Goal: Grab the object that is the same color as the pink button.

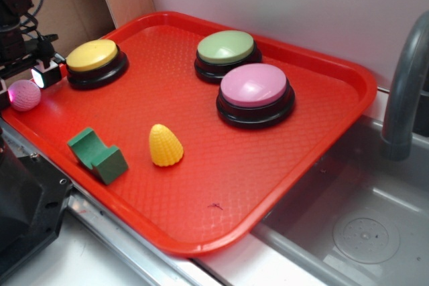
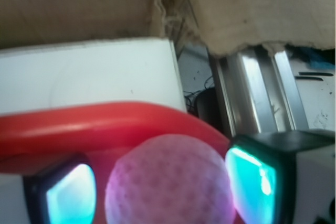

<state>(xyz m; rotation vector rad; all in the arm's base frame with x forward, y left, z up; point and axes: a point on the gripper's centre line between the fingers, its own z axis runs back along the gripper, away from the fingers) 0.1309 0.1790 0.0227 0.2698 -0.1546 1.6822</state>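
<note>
Fingers (image 2: 252, 184) flank the dimpled pink ball (image 2: 170, 184), seemingly pinching it at the red tray's (image 2: 94, 124) rim.

the pincer (image 1: 30, 85) sits at the tray's (image 1: 348, 105) far left edge, the pink ball (image 1: 25, 95) right at its tips, the yellow button (image 1: 96, 62) just beside it.

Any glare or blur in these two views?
Exterior: mostly sharp, soft highlights on the pink button and red tray. Wrist: close-up pink ball slightly soft, glowing teal finger pads tint it, background washed out.
</note>
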